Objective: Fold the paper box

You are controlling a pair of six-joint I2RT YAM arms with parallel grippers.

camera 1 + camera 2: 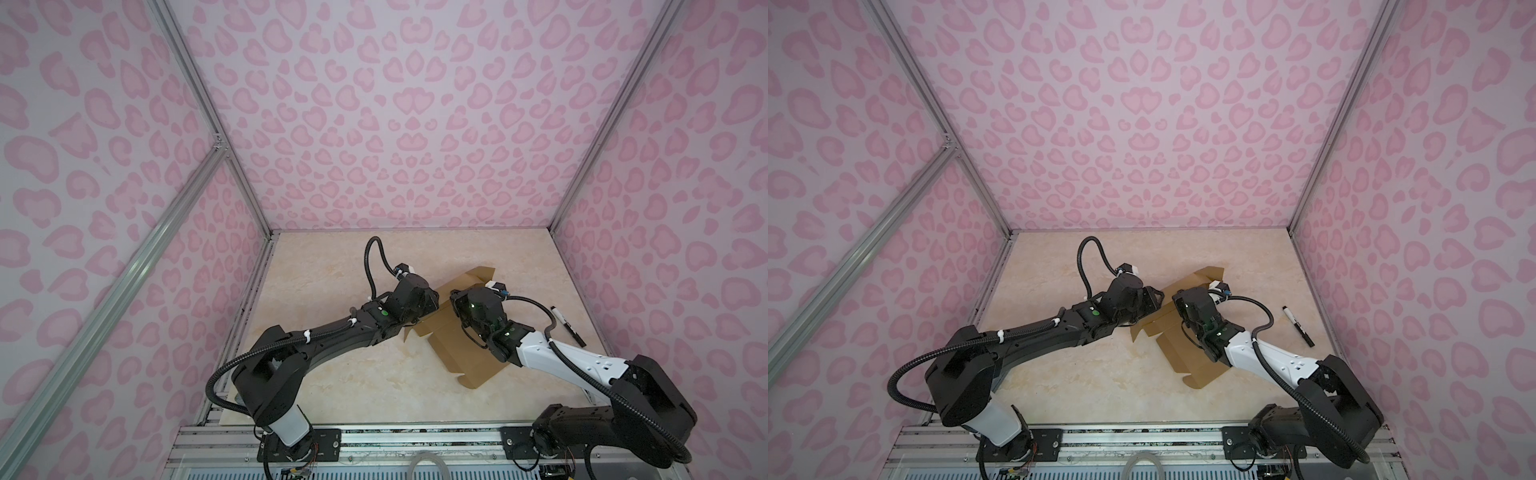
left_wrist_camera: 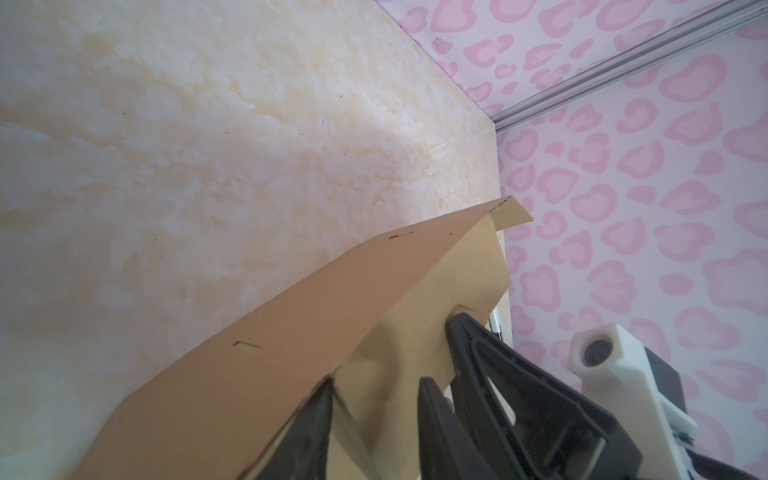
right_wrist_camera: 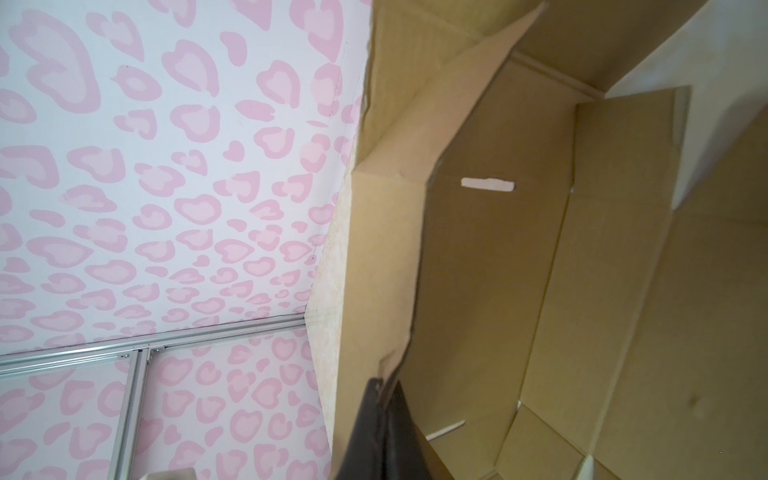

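The box point(image 1: 457, 349) is brown cardboard. It lies on the table point(image 1: 332, 270), a bit right of the middle, in both top views. The two arms meet over it. The part of the box nearer the arms' bases lies flat on the table. The far part is bent up, with flaps sticking up behind the arms.

The right gripper point(image 3: 380, 384) is shut tight. It pinches the edge of one raised flap of the box, and that flap goes right in between its tips. In the right wrist view the inside of the box shows, with fold lines and a little slot cut in one panel.

The left gripper point(image 2: 374, 415) is at the same raised part, just beside the right one. Its two fingers point(image 2: 316, 424) stand a bit apart, with a fold of the box between them. I cannot tell if they squeeze it or only sit around it.

A black pen point(image 1: 568, 326) lies on the table to the right of the box, apart from it, near the pink wall point(image 1: 685, 249).
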